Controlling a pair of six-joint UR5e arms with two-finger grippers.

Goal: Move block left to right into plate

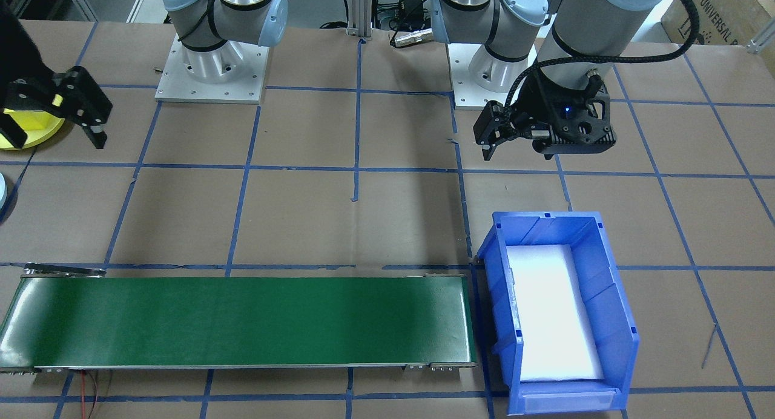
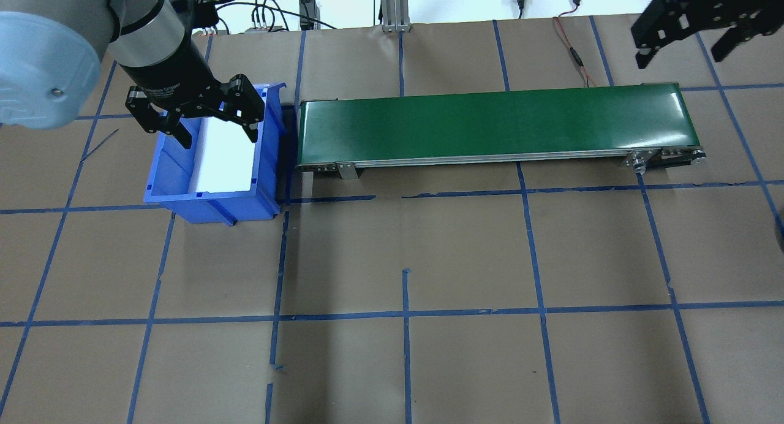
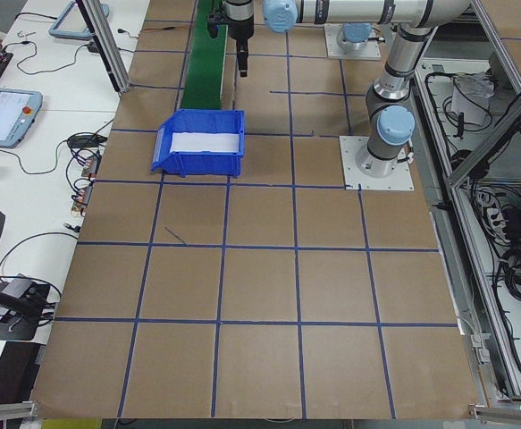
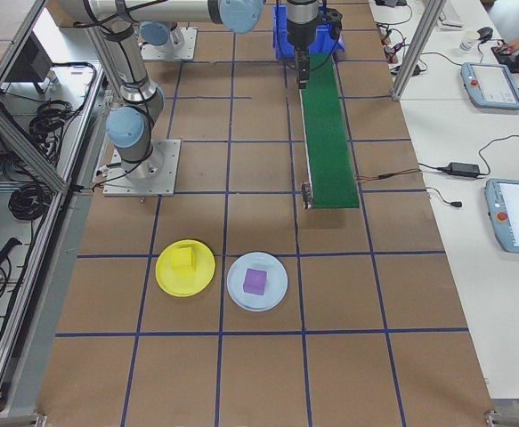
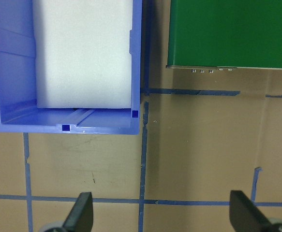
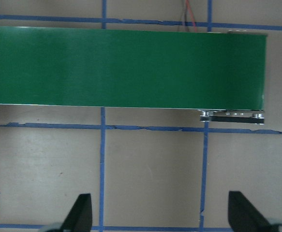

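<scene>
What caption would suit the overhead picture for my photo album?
Two open robot hands, left hand and right hand, hover over a blue bin and an empty green conveyor belt.

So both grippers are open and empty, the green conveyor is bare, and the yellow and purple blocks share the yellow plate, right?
Not quite. The exterior right view shows the yellow block alone on the yellow plate; the purple block sits on the pale blue plate beside it. The rest holds: left gripper and right gripper open, conveyor bare.

— The bench (image 2: 429, 363)?
— Matt brown paper, taped in blue.
— The bin (image 2: 211, 200)?
— Smooth blue plastic, white foam-like liner.
— The conveyor belt (image 2: 490, 121)?
— Green, slight sheen, bare metal edges.
</scene>
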